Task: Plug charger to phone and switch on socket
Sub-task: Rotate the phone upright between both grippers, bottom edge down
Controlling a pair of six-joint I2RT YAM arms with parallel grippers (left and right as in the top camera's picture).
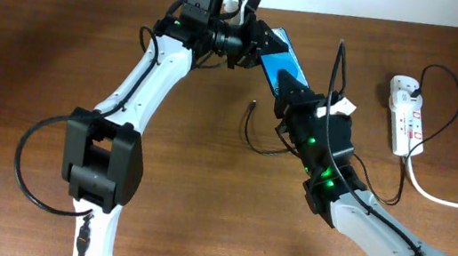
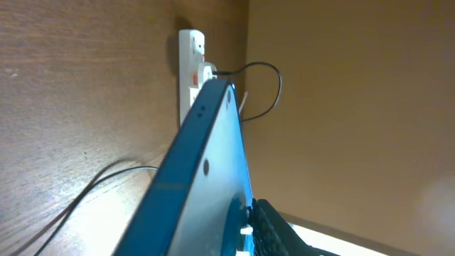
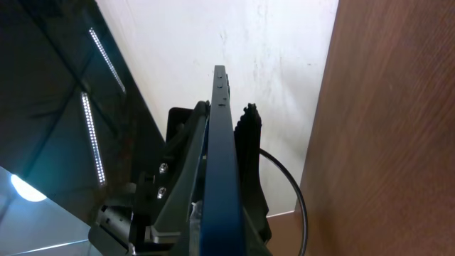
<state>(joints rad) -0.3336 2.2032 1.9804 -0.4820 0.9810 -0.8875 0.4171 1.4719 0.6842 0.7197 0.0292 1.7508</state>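
The phone (image 1: 281, 62), slim with a blue screen, is held tilted above the table at the back between both grippers. My left gripper (image 1: 254, 42) is closing on its far end and my right gripper (image 1: 295, 91) is shut on its near end. In the left wrist view the phone (image 2: 206, 163) runs edge-on from my jaws (image 2: 245, 213). In the right wrist view its blue edge (image 3: 222, 163) stands between my fingers (image 3: 220, 235). The charger's plug tip (image 1: 253, 106) lies loose on the table, its thin black cable looping under the right arm. The socket (image 1: 406, 115) lies at the right.
A thick white cord (image 1: 448, 198) runs from the socket off the right edge. A thin black cable (image 1: 451, 83) arcs up from the socket's far end. The socket also shows in the left wrist view (image 2: 190, 64). The pale back wall lies just behind the phone.
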